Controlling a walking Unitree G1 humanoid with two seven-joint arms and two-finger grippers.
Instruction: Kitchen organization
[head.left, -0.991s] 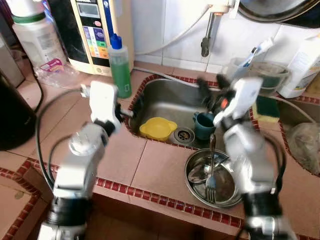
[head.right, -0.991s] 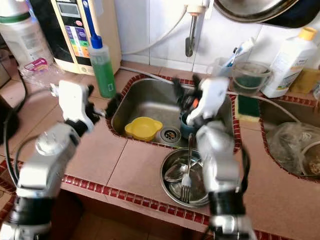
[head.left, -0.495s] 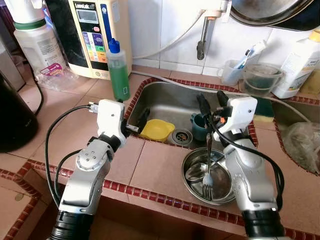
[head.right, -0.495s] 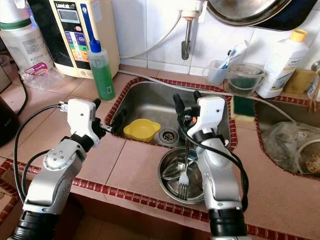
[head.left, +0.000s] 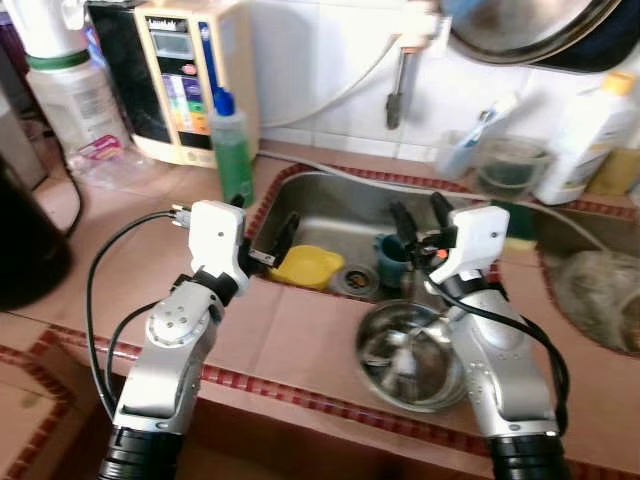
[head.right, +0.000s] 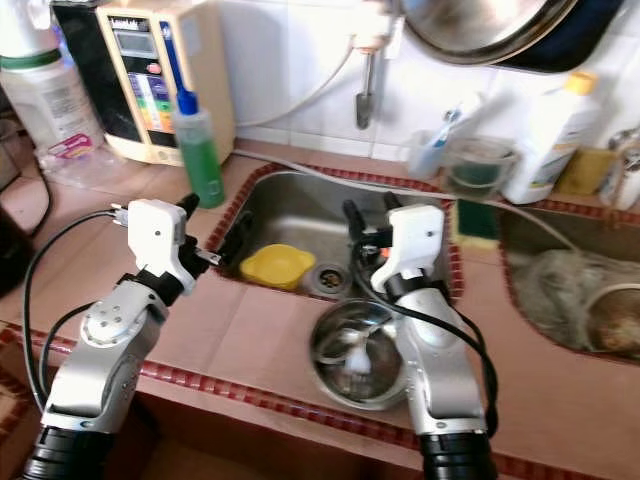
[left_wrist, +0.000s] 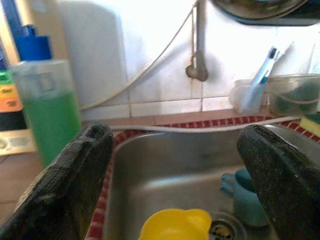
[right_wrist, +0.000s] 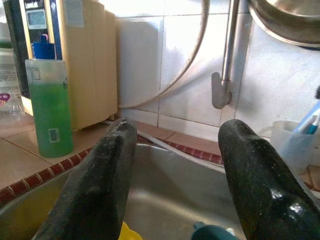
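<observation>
A steel sink (head.left: 335, 205) holds a yellow bowl (head.left: 300, 266) and a teal cup (head.left: 390, 258) beside the drain. On the tiled counter in front of it stands a steel bowl (head.left: 410, 355) with blurred cutlery inside. My left gripper (head.left: 262, 232) hovers open at the sink's left rim, above the yellow bowl (left_wrist: 175, 227). My right gripper (head.left: 420, 220) is open over the sink, just above the teal cup (right_wrist: 215, 234). Neither gripper holds anything.
A green soap bottle (head.left: 232, 150) and a water purifier (head.left: 185, 75) stand at the sink's back left. A tap (head.left: 397, 75) hangs from the tiled wall. At the back right are tubs with a toothbrush (head.left: 490, 150) and a white bottle (head.left: 580, 130). A bag (head.left: 600, 300) lies at the right.
The camera has shifted and the picture is blurred. Both arms are still moving and keep their open grippers over the sink.
</observation>
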